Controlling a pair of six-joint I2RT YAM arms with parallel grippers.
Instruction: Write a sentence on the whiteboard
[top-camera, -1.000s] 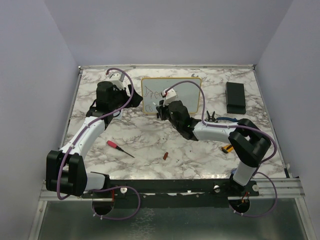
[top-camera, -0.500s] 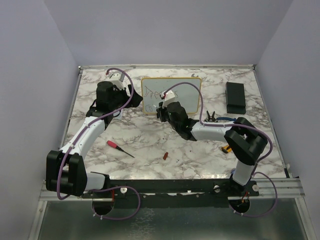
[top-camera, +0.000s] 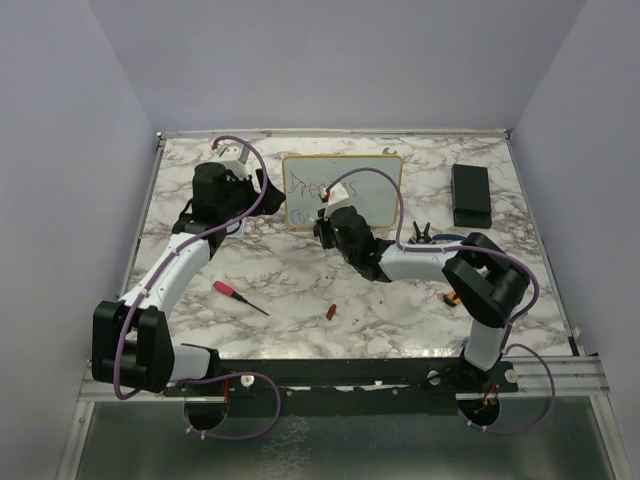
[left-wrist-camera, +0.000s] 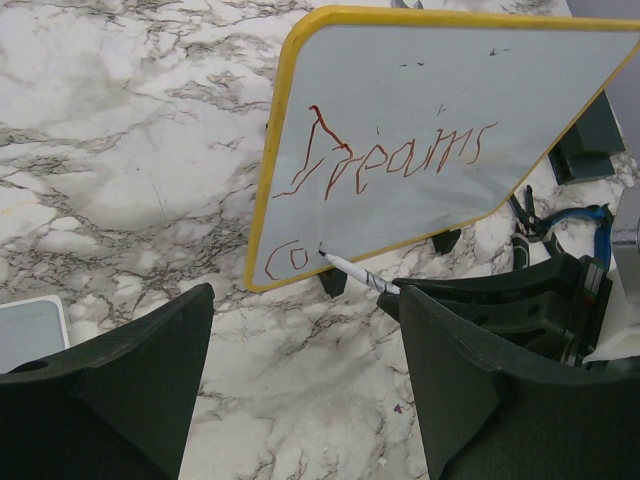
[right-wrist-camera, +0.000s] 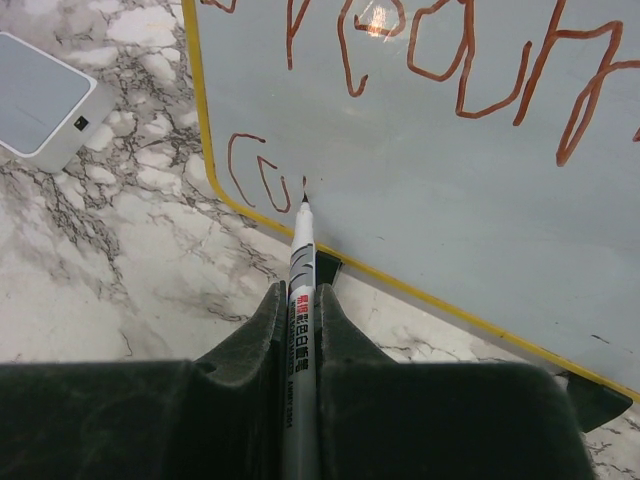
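Note:
The whiteboard (top-camera: 362, 183) with a yellow frame stands tilted on black feet at the back middle of the table. It also shows in the left wrist view (left-wrist-camera: 430, 110) and the right wrist view (right-wrist-camera: 450, 220). The sentence (left-wrist-camera: 390, 165) is in red-brown marker: "Dreams" on the top line and "Co" (right-wrist-camera: 255, 170) at the lower left. My right gripper (right-wrist-camera: 298, 295) is shut on a white marker (right-wrist-camera: 301, 265), whose tip touches the board just right of "Co". My left gripper (left-wrist-camera: 305, 300) is open and empty, left of the board (top-camera: 262, 195).
A small grey-white square pad (right-wrist-camera: 45, 100) lies left of the board. A black box (top-camera: 471, 195) sits at the back right. A red-handled screwdriver (top-camera: 237, 295) and a small red cap (top-camera: 331, 312) lie in front. A black clip (top-camera: 422, 233) lies right of the board.
My right gripper has moved slightly down with the marker. The left arm has not moved.

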